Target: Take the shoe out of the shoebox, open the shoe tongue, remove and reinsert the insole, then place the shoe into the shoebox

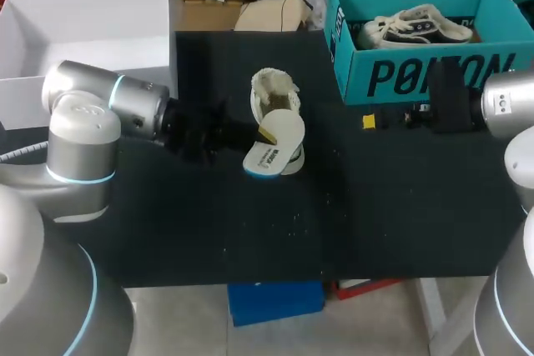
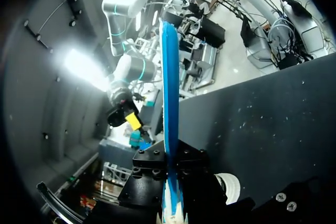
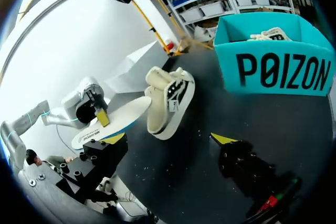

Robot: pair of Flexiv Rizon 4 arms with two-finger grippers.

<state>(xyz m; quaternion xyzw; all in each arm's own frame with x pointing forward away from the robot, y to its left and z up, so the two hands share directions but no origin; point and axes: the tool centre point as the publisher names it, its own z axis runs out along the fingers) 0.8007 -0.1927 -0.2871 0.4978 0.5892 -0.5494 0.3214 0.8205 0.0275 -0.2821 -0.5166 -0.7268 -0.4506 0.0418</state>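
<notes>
A white low-top shoe (image 1: 274, 96) lies on the black table (image 1: 392, 206), its opening toward the far edge. My left gripper (image 1: 267, 133) is shut on the white insole (image 1: 276, 152) with a blue underside, holding it just in front of the shoe's heel. In the left wrist view the insole (image 2: 169, 93) stands edge-on, clamped in the gripper (image 2: 171, 200). My right gripper (image 3: 168, 139) is open and empty, to the right of the shoe (image 3: 170, 100) and in front of the teal shoebox (image 3: 278, 69). The right wrist view also shows the held insole (image 3: 118, 116).
The teal shoebox (image 1: 417, 72) at the back right holds a second white shoe (image 1: 415, 27). An open white box (image 1: 92, 35) stands at the back left. The right gripper (image 1: 372, 120) hangs just before the shoebox's front wall.
</notes>
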